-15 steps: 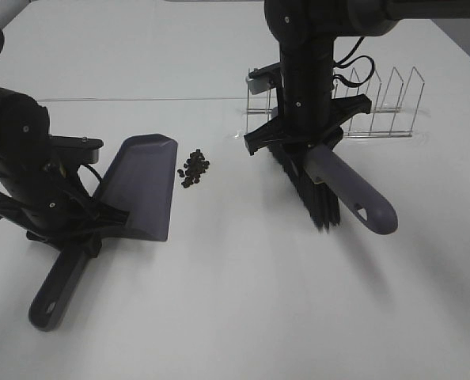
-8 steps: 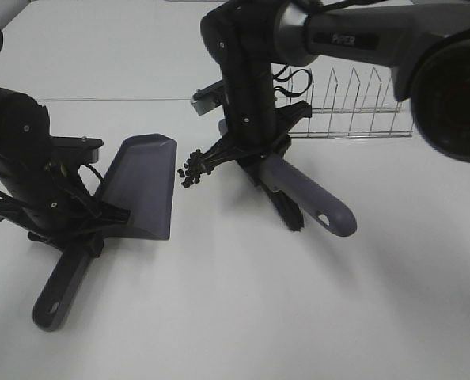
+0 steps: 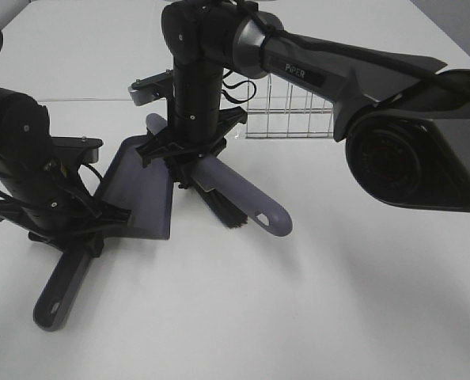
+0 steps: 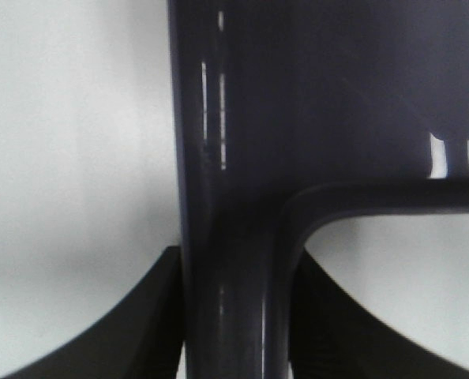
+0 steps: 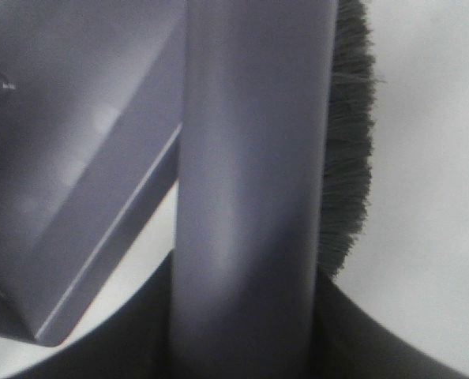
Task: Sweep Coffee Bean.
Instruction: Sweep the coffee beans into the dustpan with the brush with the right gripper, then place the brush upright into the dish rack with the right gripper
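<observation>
Left gripper [image 3: 67,228]: we see it clamped tight on the dustpan [image 3: 140,186] handle, with the pan's open edge facing right.
Right gripper [image 3: 189,154]: closed on the brush [image 3: 251,207] handle, right at that open edge, bristles pointing down.
Coffee bean: we can't see any; the right gripper and brush cover that edge.

i cannot see the coffee beans from here. my brush [image 3: 243,204] is grey-purple with black bristles and a long handle. it is tilted, with its bristles down just beside one side of the dustpan [image 3: 136,198]. the dustpan is grey-purple too, and its handle points away from the brush.
</observation>
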Robot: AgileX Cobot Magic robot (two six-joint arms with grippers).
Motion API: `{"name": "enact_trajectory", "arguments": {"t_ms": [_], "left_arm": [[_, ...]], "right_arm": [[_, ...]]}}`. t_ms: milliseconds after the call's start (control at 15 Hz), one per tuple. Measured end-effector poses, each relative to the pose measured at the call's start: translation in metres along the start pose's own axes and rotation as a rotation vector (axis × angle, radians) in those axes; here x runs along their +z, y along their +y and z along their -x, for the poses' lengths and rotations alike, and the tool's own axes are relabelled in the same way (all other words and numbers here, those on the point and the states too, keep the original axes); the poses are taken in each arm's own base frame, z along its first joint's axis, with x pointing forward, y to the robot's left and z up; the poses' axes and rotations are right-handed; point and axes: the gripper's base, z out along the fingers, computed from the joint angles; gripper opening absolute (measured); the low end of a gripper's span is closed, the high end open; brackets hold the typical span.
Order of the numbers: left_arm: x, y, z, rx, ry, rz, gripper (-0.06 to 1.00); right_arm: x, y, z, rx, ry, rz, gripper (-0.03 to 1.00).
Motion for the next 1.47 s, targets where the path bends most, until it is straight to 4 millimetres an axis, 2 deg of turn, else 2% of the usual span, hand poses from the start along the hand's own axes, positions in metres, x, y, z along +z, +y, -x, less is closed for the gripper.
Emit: {"name": "enact_trajectory", "arguments": {"t_ms": [267, 533, 667, 800, 1000, 1200, 1267, 1333, 1400, 1467], "left_arm": [[0.0, 0.0, 0.0, -0.001, 0.0, 0.0, 0.36], [0.0, 0.0, 0.0, -0.001, 0.0, 0.0, 0.36], [0.0, 0.0, 0.0, -0.001, 0.0, 0.0, 0.36], [0.0, 0.0, 0.0, -0.001, -0.001, -0.001, 0.36], [0.0, 0.0, 0.0, -0.001, -0.001, -0.001, 0.36], [0.0, 0.0, 0.0, -0.001, -0.001, -0.001, 0.36], [0.0, 0.0, 0.0, -0.001, -0.001, -0.001, 0.36], [0.0, 0.0, 0.0, -0.001, -0.001, -0.001, 0.36], [0.0, 0.0, 0.0, -0.001, -0.001, -0.001, 0.36], [0.0, 0.0, 0.0, -0.001, -0.001, -0.001, 0.36]], "right_arm": [[-0.009, 0.016, 0.006, 0.023, -0.035, 0.139, 0.34], [-0.02, 0.021, 0.01, 0.036, -0.068, 0.157, 0.34], [-0.041, 0.019, 0.013, 0.021, -0.109, 0.121, 0.34], [-0.074, 0.012, 0.017, 0.02, -0.171, 0.085, 0.34], [-0.115, -0.012, 0.019, 0.052, -0.25, 0.001, 0.34], [-0.139, -0.055, 0.017, 0.14, -0.294, -0.061, 0.34], [-0.142, -0.06, 0.016, 0.153, -0.297, -0.065, 0.34], [-0.148, -0.076, 0.012, 0.183, -0.296, -0.079, 0.34], [-0.158, -0.097, 0.002, 0.227, -0.281, -0.099, 0.34], [-0.164, -0.109, -0.008, 0.269, -0.26, -0.109, 0.34]]}}
